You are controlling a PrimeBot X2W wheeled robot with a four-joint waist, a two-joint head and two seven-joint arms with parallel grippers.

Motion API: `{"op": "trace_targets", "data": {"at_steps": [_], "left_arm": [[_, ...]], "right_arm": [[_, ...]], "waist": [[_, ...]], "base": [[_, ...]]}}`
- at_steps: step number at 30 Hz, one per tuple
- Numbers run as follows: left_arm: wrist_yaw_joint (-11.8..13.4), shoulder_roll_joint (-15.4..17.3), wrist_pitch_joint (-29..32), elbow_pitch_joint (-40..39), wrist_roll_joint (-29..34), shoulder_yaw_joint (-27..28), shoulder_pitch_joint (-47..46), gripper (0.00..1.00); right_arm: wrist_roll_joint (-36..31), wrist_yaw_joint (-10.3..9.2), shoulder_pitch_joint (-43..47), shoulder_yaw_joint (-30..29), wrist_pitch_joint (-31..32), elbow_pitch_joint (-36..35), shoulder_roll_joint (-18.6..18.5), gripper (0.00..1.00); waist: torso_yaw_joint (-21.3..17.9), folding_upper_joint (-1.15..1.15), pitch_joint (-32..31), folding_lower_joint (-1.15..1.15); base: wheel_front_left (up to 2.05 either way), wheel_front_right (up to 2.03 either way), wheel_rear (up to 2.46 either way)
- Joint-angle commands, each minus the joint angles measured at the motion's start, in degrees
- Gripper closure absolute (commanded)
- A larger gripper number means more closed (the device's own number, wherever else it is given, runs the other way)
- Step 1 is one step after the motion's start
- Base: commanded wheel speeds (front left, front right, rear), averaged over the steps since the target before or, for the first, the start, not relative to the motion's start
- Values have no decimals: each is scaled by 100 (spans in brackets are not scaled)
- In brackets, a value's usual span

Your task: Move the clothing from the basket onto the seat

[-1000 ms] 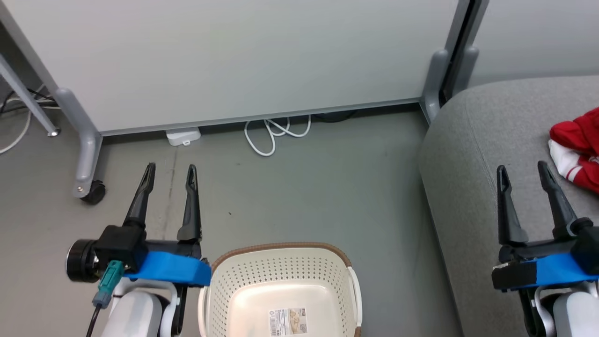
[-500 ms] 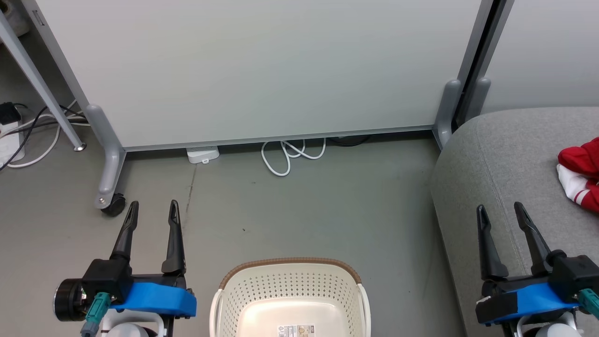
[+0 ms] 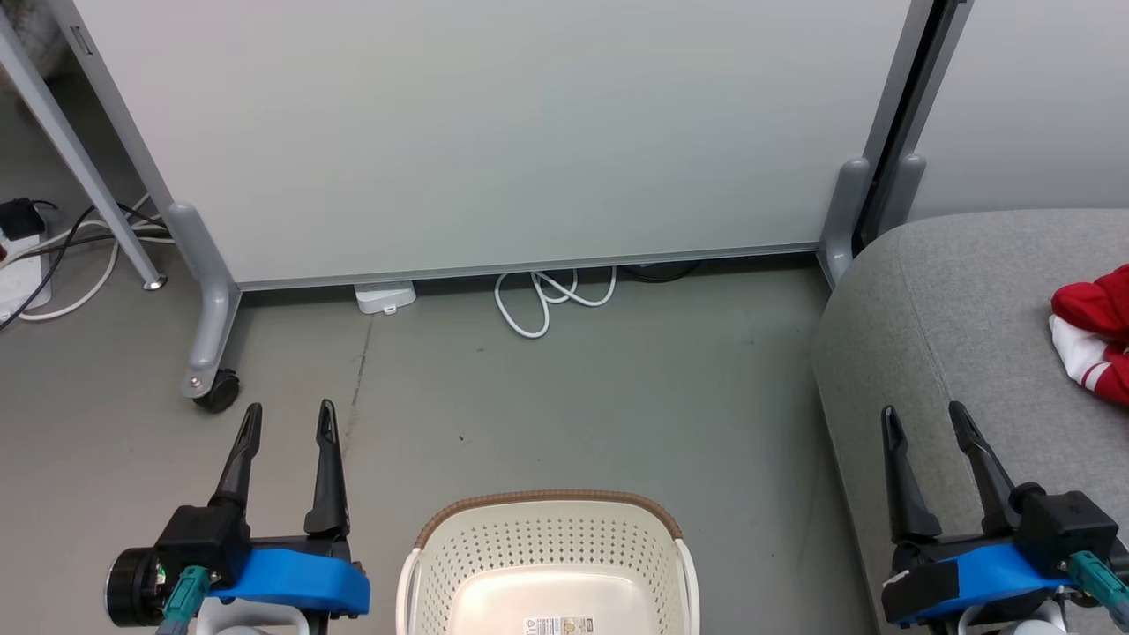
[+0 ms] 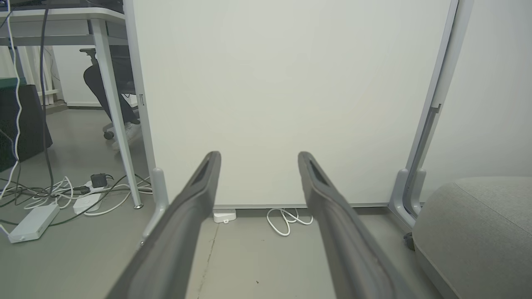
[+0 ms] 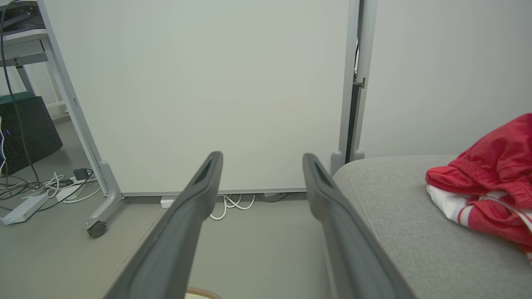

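The cream basket with a brown rim stands on the floor at the bottom middle of the head view; the part of its inside that shows holds just a label. Red clothing with white trim lies on the grey seat at the right edge, and it also appears in the right wrist view as the clothing on the seat. My left gripper is open over the floor, left of the basket. Open too, my right gripper hovers over the seat's near left part, apart from the clothing.
A white partition panel on wheeled grey feet stands across the back. A coiled white cable lies at its base. More cables and power strips lie on the floor to the left, beside a desk leg.
The head camera has tilted up, so the basket, the seat and both grippers sit lower in the picture. Both grippers stay open. The clothing lies as before.
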Motion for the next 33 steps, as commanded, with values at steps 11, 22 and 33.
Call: {"op": "trace_targets", "data": {"at_steps": [11, 22, 33], "left_arm": [[-74, -52, -16, 107, 181, 105, -58, 0], [-83, -75, 203, 424, -331, 146, 174, 100], [-106, -77, 477, 327, -1561, 219, 121, 100]], "right_arm": [[145, 3, 44, 35, 1, 96, 20, 0], [592, 0, 38, -20, 163, 426, 28, 100], [1805, 0, -2, -36, 447, 357, 25, 100]], "waist": [[-15, 0, 14, 0], [-31, 0, 17, 0], [-65, 0, 23, 0]], "base": [[0, 0, 0], [0, 0, 0], [0, 0, 0]]}}
